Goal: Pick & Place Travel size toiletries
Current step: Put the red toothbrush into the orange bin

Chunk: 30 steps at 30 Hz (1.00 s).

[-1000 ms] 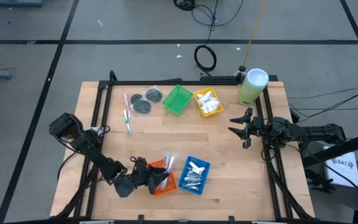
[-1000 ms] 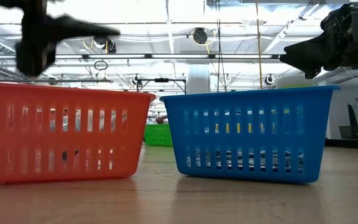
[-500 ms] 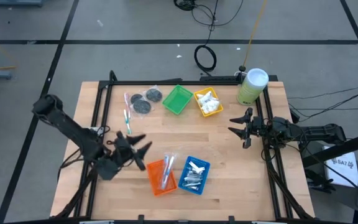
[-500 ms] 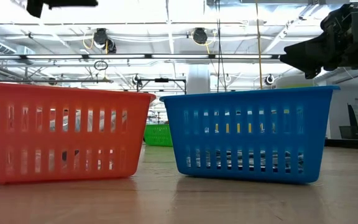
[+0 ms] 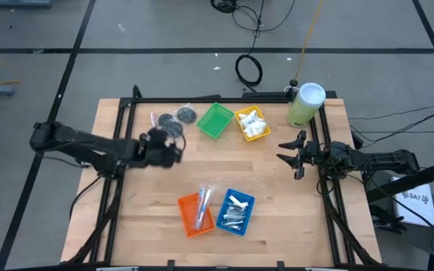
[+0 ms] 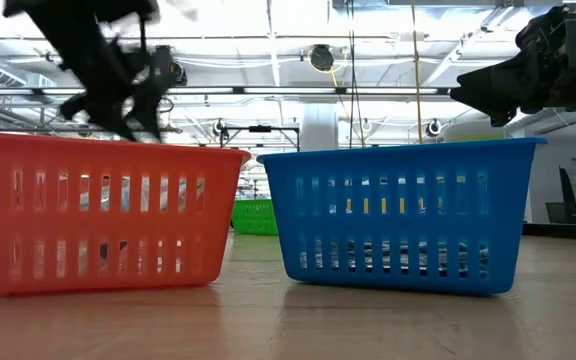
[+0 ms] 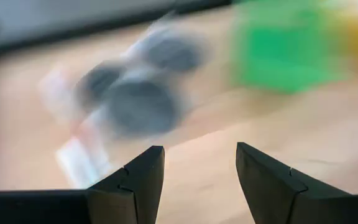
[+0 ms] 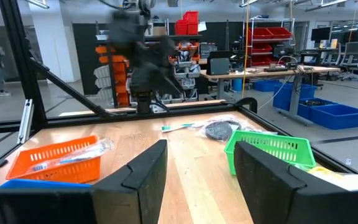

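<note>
Pale wood forms the top of the desk [image 5: 277,226], which is seen from straight above with a dark arm at each side. The left hand [image 5: 173,153] is held over the far left part of the desk, just beside a cluster of dark grey discs [image 5: 181,117] and slim sticks [image 5: 155,120] lying in clear wrapping on the wood. In the left wrist view its two fingers [image 7: 135,180] are spread apart with nothing between them, and the discs [image 7: 132,102] are seen blurred just beyond.

The right hand [image 5: 288,153] is held near the right edge of the desk, well apart from all the items. Its fingers [image 8: 143,177] are also parted and nothing is gripped.

Four small trays are placed on the desk. At the far side, a green tray [image 5: 215,120] is set beside a yellow tray [image 5: 252,124] filled with white packets [image 5: 255,123]. At the near side, an orange tray [image 5: 195,214] holding clear-wrapped sticks [image 5: 201,205] is set just beside a blue tray [image 5: 236,211] holding silver tubes [image 5: 234,214]. A tall pale green canister [image 5: 305,104] with a white lid is stood at the far right corner.
</note>
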### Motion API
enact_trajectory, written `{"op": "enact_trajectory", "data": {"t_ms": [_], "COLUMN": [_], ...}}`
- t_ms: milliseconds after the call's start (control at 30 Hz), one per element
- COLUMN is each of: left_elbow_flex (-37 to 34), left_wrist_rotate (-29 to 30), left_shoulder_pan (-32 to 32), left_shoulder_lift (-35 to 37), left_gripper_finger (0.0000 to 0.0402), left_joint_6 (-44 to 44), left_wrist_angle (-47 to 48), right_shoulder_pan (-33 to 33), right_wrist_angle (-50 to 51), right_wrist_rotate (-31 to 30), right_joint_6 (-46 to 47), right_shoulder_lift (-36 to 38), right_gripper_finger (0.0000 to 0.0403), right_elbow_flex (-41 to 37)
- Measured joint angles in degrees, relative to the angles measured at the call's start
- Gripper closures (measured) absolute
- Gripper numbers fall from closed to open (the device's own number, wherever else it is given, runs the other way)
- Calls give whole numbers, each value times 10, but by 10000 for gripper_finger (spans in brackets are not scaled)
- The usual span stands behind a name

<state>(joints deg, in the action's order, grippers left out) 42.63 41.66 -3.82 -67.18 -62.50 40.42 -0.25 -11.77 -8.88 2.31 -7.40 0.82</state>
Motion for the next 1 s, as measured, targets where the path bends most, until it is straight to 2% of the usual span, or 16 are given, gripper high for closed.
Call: {"op": "enact_trajectory", "data": {"t_ms": [100, 167, 400, 533, 733, 1000], "left_elbow_flex": [0, 0, -10, -14, -14, -14], "left_wrist_rotate": [-66, -97, -108, -135, -188, -208], "left_shoulder_pan": [98, 154, 292, 360, 432, 469], "left_shoulder_lift": [2, 1, 1, -16, -64, -167], "left_gripper_finger": [204, 204, 204, 204, 204, 204], "left_joint_6": [-100, -132, -56, -18, 39, 63], "left_wrist_angle": [102, 142, 81, 35, -22, -69], "right_shoulder_pan": [0, 0, 0, 0, 0, 0], "right_wrist_angle": [0, 0, 0, 0, 0, 0], "right_wrist_rotate": [0, 0, 0, 0, 0, 0], "right_joint_6": [0, 0, 0, 0, 0, 0], "right_shoulder_lift": [0, 0, 0, 0, 0, 0], "right_gripper_finger": [225, 225, 228, 225, 229, 225], "right_elbow_flex": [0, 0, 0, 0, 0, 0]}}
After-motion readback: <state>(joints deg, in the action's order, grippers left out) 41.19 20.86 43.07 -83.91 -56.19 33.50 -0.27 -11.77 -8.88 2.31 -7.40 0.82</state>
